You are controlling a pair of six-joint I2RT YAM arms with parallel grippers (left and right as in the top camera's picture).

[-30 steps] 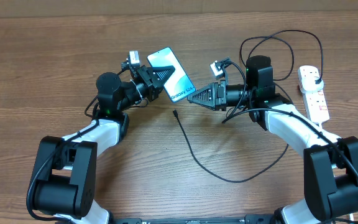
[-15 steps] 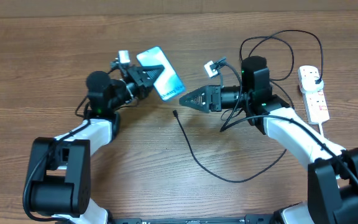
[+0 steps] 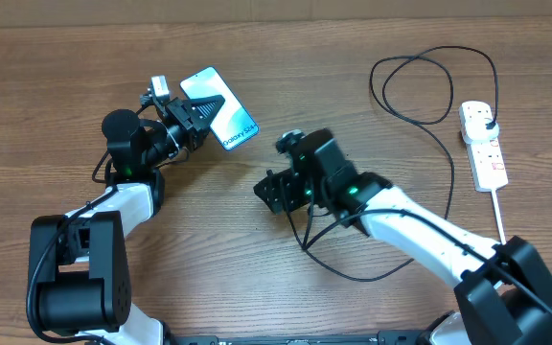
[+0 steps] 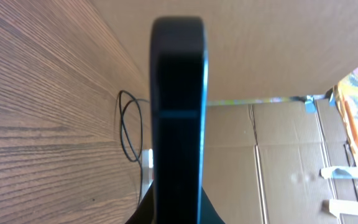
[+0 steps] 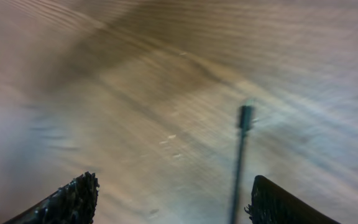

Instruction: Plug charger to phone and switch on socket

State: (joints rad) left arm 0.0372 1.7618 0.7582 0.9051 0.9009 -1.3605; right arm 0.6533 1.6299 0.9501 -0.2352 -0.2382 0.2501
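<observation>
Slim glossy phone (image 3: 233, 126) — thin black charger (image 5: 241, 149) cable.

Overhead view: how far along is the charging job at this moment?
Done: the left gripper is shut on the phone, held tilted up off the table; the charger's black plug looks seated in the socket. In hand: the open right gripper hangs over the charger's connector, which lies free on the table. Left: grasp the connector, push it into the phone, then press the socket switch.
</observation>
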